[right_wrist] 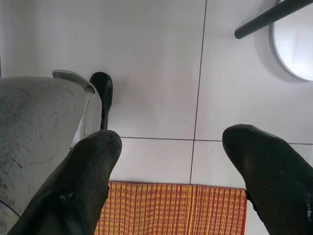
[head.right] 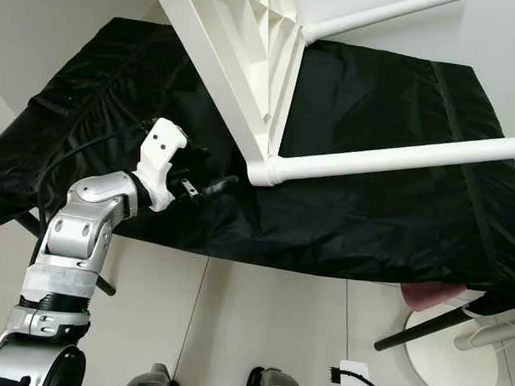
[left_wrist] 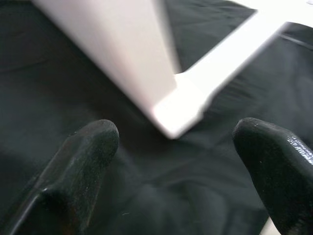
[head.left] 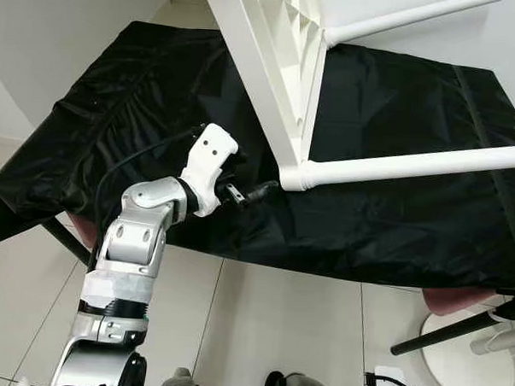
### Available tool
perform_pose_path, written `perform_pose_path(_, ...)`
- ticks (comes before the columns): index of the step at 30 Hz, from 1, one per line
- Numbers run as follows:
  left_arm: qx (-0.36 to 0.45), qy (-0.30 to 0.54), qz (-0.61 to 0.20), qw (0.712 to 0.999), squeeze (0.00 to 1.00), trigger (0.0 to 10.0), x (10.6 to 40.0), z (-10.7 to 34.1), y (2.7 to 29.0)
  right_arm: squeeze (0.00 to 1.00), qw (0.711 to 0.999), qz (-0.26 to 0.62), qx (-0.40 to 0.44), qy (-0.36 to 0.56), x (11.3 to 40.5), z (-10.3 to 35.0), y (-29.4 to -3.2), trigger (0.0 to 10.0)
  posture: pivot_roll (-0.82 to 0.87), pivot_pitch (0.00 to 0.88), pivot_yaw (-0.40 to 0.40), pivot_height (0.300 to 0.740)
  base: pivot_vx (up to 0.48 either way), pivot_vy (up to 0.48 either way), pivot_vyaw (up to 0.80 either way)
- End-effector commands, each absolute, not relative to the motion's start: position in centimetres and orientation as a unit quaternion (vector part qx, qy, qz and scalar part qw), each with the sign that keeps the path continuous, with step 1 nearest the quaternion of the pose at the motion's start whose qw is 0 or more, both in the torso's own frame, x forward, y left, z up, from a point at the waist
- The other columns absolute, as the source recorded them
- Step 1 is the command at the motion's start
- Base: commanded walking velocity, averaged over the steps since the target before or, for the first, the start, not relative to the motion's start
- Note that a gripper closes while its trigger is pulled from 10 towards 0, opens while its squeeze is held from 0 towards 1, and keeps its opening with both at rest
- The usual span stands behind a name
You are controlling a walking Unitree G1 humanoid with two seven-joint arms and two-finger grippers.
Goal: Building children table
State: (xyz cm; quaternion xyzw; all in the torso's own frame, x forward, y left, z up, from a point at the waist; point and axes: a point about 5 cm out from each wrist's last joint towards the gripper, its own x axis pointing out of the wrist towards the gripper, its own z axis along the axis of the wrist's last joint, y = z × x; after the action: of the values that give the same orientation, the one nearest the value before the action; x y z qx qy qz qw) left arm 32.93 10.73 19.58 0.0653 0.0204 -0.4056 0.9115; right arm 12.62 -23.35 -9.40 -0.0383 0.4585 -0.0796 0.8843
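Here the left gripper (head.left: 256,191) has its fingers spread open, and it hovers over the black cloth (head.left: 385,216). Just in front of its fingertips is the corner of the white children table (head.left: 294,174), which lies overturned on the cloth with its legs (head.left: 412,168) pointing out. The right gripper (right_wrist: 171,181) hangs idle above the tiled floor (right_wrist: 156,73), fingers apart, near a striped mat (right_wrist: 176,208).

Matt white plastic on crinkled black cloth

Children's table (head.left: 279,83) looks smooth plastic; black sheet (head.left: 385,207) faintly shiny; floor tiles (right_wrist: 156,63) glossy; rug (right_wrist: 171,210) woven.
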Motion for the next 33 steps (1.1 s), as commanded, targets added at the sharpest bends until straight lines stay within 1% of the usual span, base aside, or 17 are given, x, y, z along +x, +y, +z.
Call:
perform_pose_path(1, 0.064, 0.022, -0.162, 0.985, 0.00, 10.0, 34.4, 19.3, 13.1, 0.00, 0.877, -0.082, -0.037, 0.472, 11.9, -9.7, -23.5, 10.0, 0.09, 0.069, -0.026, 0.740, 0.000, 0.000, 0.00)
perform_pose_path(2, -0.019, 0.057, -0.067, 0.996, 0.00, 10.0, 35.2, 18.4, 15.2, 0.00, 0.876, -0.083, -0.037, 0.473, 11.8, -9.6, -23.6, 10.0, 0.09, 0.069, -0.035, 0.740, 0.000, 0.000, 0.00)
perform_pose_path(3, -0.057, 0.068, -0.035, 0.995, 0.00, 10.0, 35.4, 18.0, 15.9, 0.00, 0.876, -0.083, -0.038, 0.473, 11.7, -9.7, -23.7, 10.0, 0.09, 0.067, -0.038, 0.740, 0.000, 0.000, 0.00)
perform_pose_path(4, -0.057, 0.068, -0.035, 0.995, 0.00, 10.0, 35.4, 18.0, 15.9, 0.00, 0.876, -0.083, -0.038, 0.473, 11.7, -9.7, -23.7, 10.0, 0.09, 0.067, -0.038, 0.740, 0.000, 0.000, 0.00)
perform_pose_path(6, -0.128, 0.058, 0.009, 0.990, 0.00, 10.0, 35.7, 17.9, 17.1, 0.00, 0.875, -0.083, -0.038, 0.476, 11.5, -9.7, -23.7, 10.0, 0.09, 0.068, -0.046, 0.740, 0.000, 0.000, 0.00)
perform_pose_path(10, -0.182, 0.027, 0.031, 0.982, 0.00, 10.0, 36.0, 18.3, 17.8, 0.00, 0.874, -0.082, -0.040, 0.477, 11.4, -9.7, -23.9, 10.0, 0.09, 0.070, -0.053, 0.740, 0.000, 0.000, 0.00)
perform_pose_path(15, -0.189, 0.023, 0.033, 0.981, 0.00, 10.0, 36.1, 18.3, 17.9, 0.00, 0.874, -0.082, -0.040, 0.477, 11.4, -9.7, -24.0, 10.0, 0.09, 0.069, -0.053, 0.740, 0.000, 0.000, 0.00)
perform_pose_path(18, -0.216, -0.013, 0.000, 0.976, 0.00, 10.0, 36.9, 18.5, 18.0, 0.00, 0.875, -0.083, -0.039, 0.476, 11.4, -9.7, -23.9, 10.0, 0.08, 0.077, -0.051, 0.740, 0.000, 0.000, 0.00)
perform_pose_path(19, -0.216, -0.013, 0.000, 0.976, 0.00, 10.0, 36.9, 18.5, 18.0, 0.00, 0.875, -0.083, -0.039, 0.476, 11.4, -9.7, -23.9, 10.0, 0.08, 0.077, -0.051, 0.740, 0.000, 0.000, 0.00)
perform_pose_path(22, -0.193, -0.080, -0.059, 0.976, 0.00, 10.0, 37.3, 19.2, 17.7, 0.00, 0.875, -0.080, -0.036, 0.477, 11.3, -9.8, -23.6, 10.0, 0.08, 0.084, -0.050, 0.740, 0.000, 0.000, 0.00)
perform_pose_path(23, -0.193, -0.080, -0.059, 0.976, 0.00, 10.0, 37.3, 19.2, 17.7, 0.00, 0.875, -0.080, -0.036, 0.477, 11.3, -9.8, -23.6, 10.0, 0.08, 0.084, -0.050, 0.740, 0.000, 0.000, 0.00)
perform_pose_path(24, -0.140, -0.103, -0.098, 0.980, 0.00, 10.0, 37.1, 19.1, 16.9, 0.00, 0.874, -0.083, -0.031, 0.477, 11.1, -9.9, -23.4, 10.0, 0.07, 0.082, -0.032, 0.740, 0.000, 0.000, 0.00)
perform_pose_path(25, -0.140, -0.103, -0.098, 0.980, 0.00, 10.0, 37.1, 19.1, 16.9, 0.00, 0.874, -0.083, -0.031, 0.477, 11.1, -9.9, -23.4, 10.0, 0.07, 0.082, -0.032, 0.740, 0.000, 0.000, 0.00)
perform_pose_path(26, -0.102, -0.114, -0.123, 0.980, 0.00, 10.0, 36.9, 18.7, 16.3, 0.00, 0.874, -0.085, -0.028, 0.477, 10.9, -10.0, -23.2, 10.0, 0.06, 0.082, -0.022, 0.740, 0.000, 0.000, 0.00)
perform_pose_path(27, -0.097, -0.111, -0.153, 0.977, 0.00, 10.0, 36.5, 17.9, 15.8, 0.00, 0.876, -0.093, -0.020, 0.473, 10.7, -10.0, -23.1, 10.0, 0.06, 0.081, -0.010, 0.740, 0.000, 0.000, 0.00)
perform_pose_path(30, -0.060, -0.122, -0.178, 0.975, 0.00, 10.0, 35.5, 17.2, 15.5, 0.00, 0.880, -0.106, -0.010, 0.463, 10.5, -10.0, -23.0, 10.0, 0.05, 0.076, 0.005, 0.740, 0.000, 0.000, 0.00)
perform_pose_path(33, -0.058, -0.123, -0.170, 0.976, 0.00, 10.0, 35.1, 17.0, 15.9, 0.00, 0.885, -0.116, -0.002, 0.450, 10.4, -9.9, -23.0, 10.0, 0.05, 0.075, 0.014, 0.740, 0.000, 0.000, 0.00)
